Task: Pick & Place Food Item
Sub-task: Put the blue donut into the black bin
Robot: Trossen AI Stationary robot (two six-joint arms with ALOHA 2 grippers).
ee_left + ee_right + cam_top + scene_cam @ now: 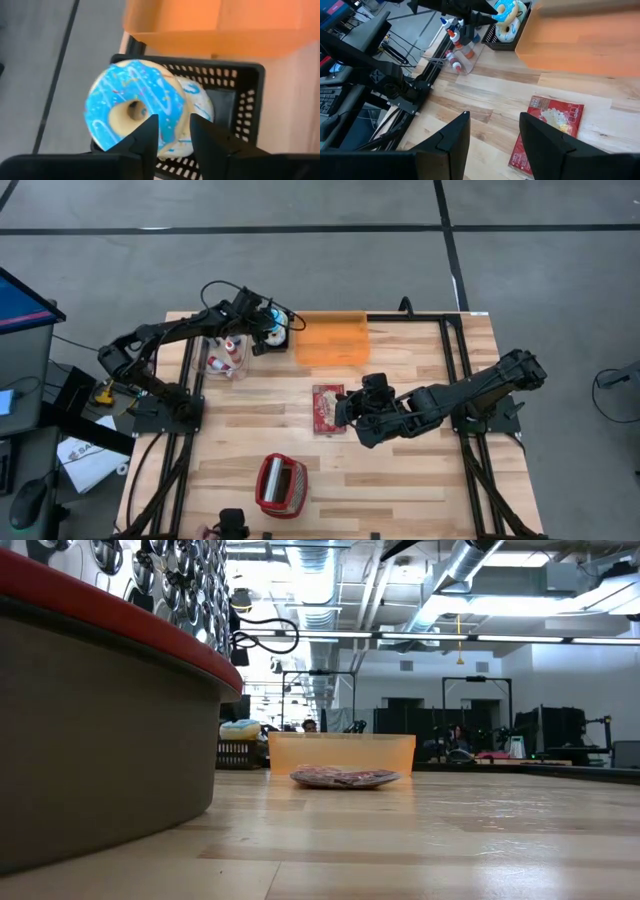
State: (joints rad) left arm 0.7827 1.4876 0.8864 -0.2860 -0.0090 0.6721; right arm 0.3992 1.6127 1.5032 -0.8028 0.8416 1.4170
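Wooden tabletop, catalogued front to back.

Item: red basket at the near edge; we find it untouched.

Item: red food packet, lying flat mid-table, apart from everything else.

Item: right gripper, hovering just beside the packet, fingers parted and empty. We class this arm as waiting.

Item: orange bin at the far side; from the low view we cannot tell what it holds.

Item: black crate beside the bin, holding a second frosted piece.

Item: blue-iced donut, raised on edge over the crate, its rim between the left gripper's narrowed fingers.

Step in hand, as we judge it: the pick. Next move calls for a firm pinch, a clean lift clear of the crate, then carriage to the bin.
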